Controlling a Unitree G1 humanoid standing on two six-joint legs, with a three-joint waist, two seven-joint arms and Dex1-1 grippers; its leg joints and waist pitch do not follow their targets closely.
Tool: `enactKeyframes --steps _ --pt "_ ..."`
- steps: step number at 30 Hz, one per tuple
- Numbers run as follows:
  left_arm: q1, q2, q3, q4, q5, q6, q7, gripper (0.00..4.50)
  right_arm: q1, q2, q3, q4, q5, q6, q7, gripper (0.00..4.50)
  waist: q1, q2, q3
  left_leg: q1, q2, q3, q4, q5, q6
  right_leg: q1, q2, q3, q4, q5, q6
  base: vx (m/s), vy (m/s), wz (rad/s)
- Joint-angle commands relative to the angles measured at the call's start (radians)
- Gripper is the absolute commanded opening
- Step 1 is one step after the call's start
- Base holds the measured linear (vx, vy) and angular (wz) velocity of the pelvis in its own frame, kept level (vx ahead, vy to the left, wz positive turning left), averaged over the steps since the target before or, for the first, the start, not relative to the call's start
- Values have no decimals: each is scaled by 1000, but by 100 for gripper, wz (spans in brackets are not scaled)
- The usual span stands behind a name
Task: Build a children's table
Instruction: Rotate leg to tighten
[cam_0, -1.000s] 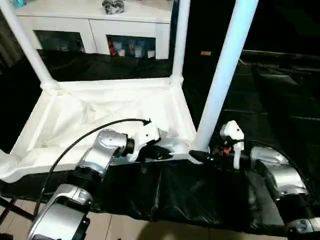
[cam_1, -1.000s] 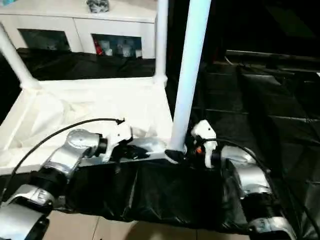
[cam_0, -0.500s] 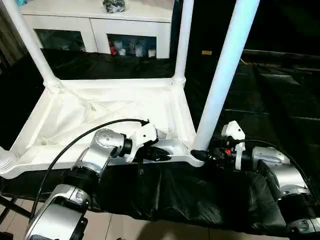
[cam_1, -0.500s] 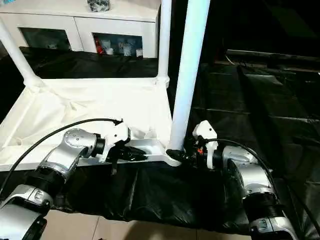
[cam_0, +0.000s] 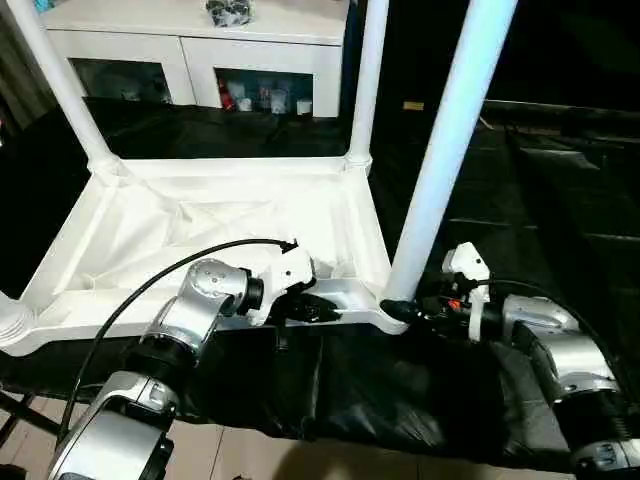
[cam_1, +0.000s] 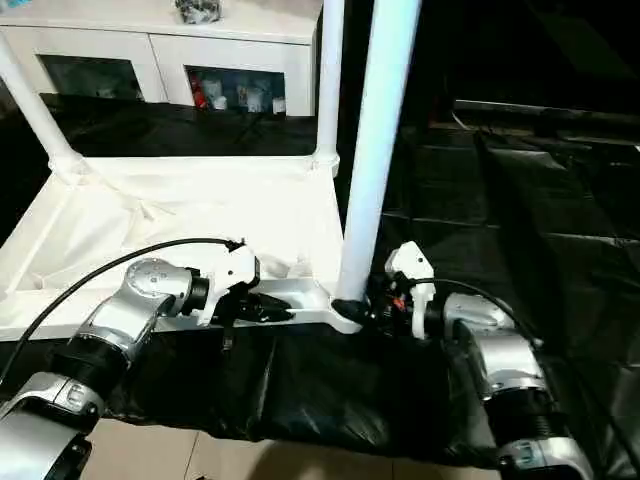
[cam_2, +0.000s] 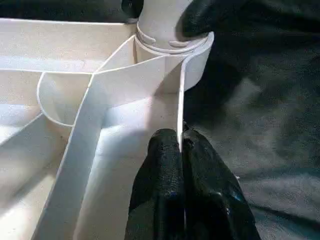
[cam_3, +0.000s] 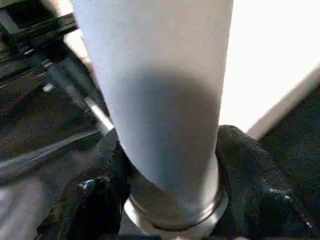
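The children's table lies inverted on the table, legs upward. The cabinet stands behind. The near-right leg rises from its corner socket.

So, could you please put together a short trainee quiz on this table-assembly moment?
1. True or false: the children's table lies top down, legs pointing up.
2. What is the left gripper shut on? A) a leg B) the table's near rim C) a cable
3. Which gripper has its jaws around the base of the near right leg?

Key: 1 true; 2 B; 3 the right gripper.
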Motion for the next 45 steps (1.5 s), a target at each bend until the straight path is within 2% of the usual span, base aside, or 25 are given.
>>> enactKeyframes --steps 1,5,9,10,11,12,13,14,16,18,19,21,23,25,28,29,31,32,34,37,38,40,42,43,45 --pt "-6 -59 1 5 -4 16 82 0 4 61 43 53 -23 24 -70 234 0 -12 -40 -1 36 -9 -61 -160 63 46 -78 55 -82 -254 -180 0 0 0" --pt "-34 -134 -1 37 17 49 204 0 -19 162 24 121 -59 22 -265 215 -18 -15 -35 6 33 -13 -67 -234 35 42 -79 55 -97 -372 -151 0 0 0" --pt "-62 -186 -2 70 35 68 297 0 -52 238 6 180 -83 13 -421 204 -24 -16 -34 7 30 -15 -70 -253 25 39 -78 57 -101 -407 -133 0 0 0" --pt "-75 -212 -1 88 44 79 342 0 -81 276 -6 224 -100 9 -525 202 -24 -14 -33 8 30 -15 -70 -257 25 37 -78 58 -103 -410 -129 0 0 0" --pt "-89 -242 -1 108 57 90 401 0 -124 321 -26 282 -105 6 -625 202 -33 -9 -32 10 29 -17 -71 -271 8 33 -77 58 -102 -421 -132 0 0 0" --pt "-90 -245 0 110 59 91 407 0 -128 326 -28 287 -105 5 -631 202 -36 -10 -33 13 28 -19 -72 -287 3 35 -77 55 -104 -435 -129 0 0 0" --pt "-96 -259 0 120 69 94 429 0 -147 350 -30 307 -107 -10 -646 202 -35 -11 -35 13 28 -18 -71 -286 8 36 -78 56 -105 -424 -130 0 0 0" --pt "-99 -266 0 127 71 93 436 0 -157 361 -8 310 -127 -38 -638 202 -37 -9 -34 11 30 -17 -70 -284 14 34 -78 58 -104 -401 -136 0 0 0" --pt "-101 -270 -1 130 72 88 434 0 -164 365 11 314 -149 -64 -635 202 -35 -12 -37 8 28 -15 -69 -266 27 39 -76 59 -100 -354 -144 0 0 0" --pt "-100 -268 -4 130 74 82 429 0 -165 365 10 317 -154 -73 -632 202 -33 -13 -37 6 28 -13 -68 -248 40 40 -76 60 -97 -326 -153 0 0 0" --pt "-96 -262 -8 127 76 73 416 0 -161 361 5 313 -150 -77 -620 254 -33 -13 -37 5 28 -13 -69 -240 46 42 -76 60 -96 -316 -158 0 0 0" --pt "-90 -252 -12 120 73 58 391 0 -155 352 -2 307 -139 -90 -595 267 -32 -14 -37 5 28 -13 -69 -239 50 43 -76 60 -96 -323 -158 0 0 0" --pt "-85 -240 -14 116 67 44 372 0 -148 332 -4 304 -131 -100 -558 273 -33 -14 -36 4 30 -13 -70 -246 53 42 -77 59 -97 -330 -157 0 0 0" --pt "-77 -223 -15 105 62 33 348 0 -127 294 4 278 -131 -106 -493 303 -31 -14 -37 4 29 -13 -69 -242 57 44 -76 59 -97 -321 -157 0 0 0" --pt "-64 -188 -14 90 50 9 290 0 -67 190 20 188 -113 -100 -334 316 -28 -18 -39 2 30 -11 -66 -217 75 48 -75 61 -92 -273 -167 0 0 0" --pt "-61 -180 -12 86 45 6 276 0 -54 164 21 167 -104 -99 -297 322 -19 -20 -40 3 31 -7 -62 -190 100 50 -75 62 -89 -225 -174 0 0 0" --pt "-59 -176 -11 83 43 5 267 0 -47 149 20 156 -99 -98 -277 349 -16 -20 -41 -2 29 -8 -61 -163 107 52 -76 61 -85 -210 -179 0 0 0" --pt "-54 -159 -10 74 35 3 230 0 -27 88 9 125 -77 -96 -204 355 -15 -20 -42 -1 29 -8 -61 -157 107 52 -76 60 -85 -208 -180 0 0 0" --pt "-47 -141 -14 63 29 -3 188 0 -12 31 -7 102 -56 -90 -140 359 -7 -19 -44 -2 32 -7 -57 -138 122 55 -75 60 -80 -173 -192 0 0 0" --pt "-41 -124 -16 54 22 -9 154 0 -1 -24 -28 85 -34 -82 -76 388 -7 -20 -45 -3 33 -8 -57 -135 126 53 -74 58 -77 -154 -208 0 0 0" --pt "-38 -112 -15 49 18 -15 131 0 15 -73 -41 67 -22 -74 -16 401 -4 -22 -45 -1 34 -6 -54 -135 130 51 -74 58 -77 -143 -214 0 0 0" --pt "-36 -104 -16 46 13 -19 113 0 30 -109 -41 51 -16 -69 23 405 -1 -20 -44 -2 35 -5 -53 -132 134 50 -74 58 -76 -141 -218 0 0 0" --pt "-35 -97 -17 45 11 -23 100 0 38 -130 -41 42 -14 -66 44 433 3 -23 -44 -6 36 -5 -51 -123 138 54 -73 56 -74 -134 -217 0 0 0" --pt "-30 -83 -19 39 6 -30 68 0 56 -175 -41 26 -8 -66 86 443 4 -22 -44 -7 34 -4 -51 -124 138 54 -73 54 -75 -142 -213 0 0 0" --pt "-25 -70 -20 29 -2 -32 40 0 66 -206 -48 13 6 -62 112 448 8 -24 -44 -9 33 -3 -49 -123 140 56 -73 54 -77 -153 -205 0 0 0"
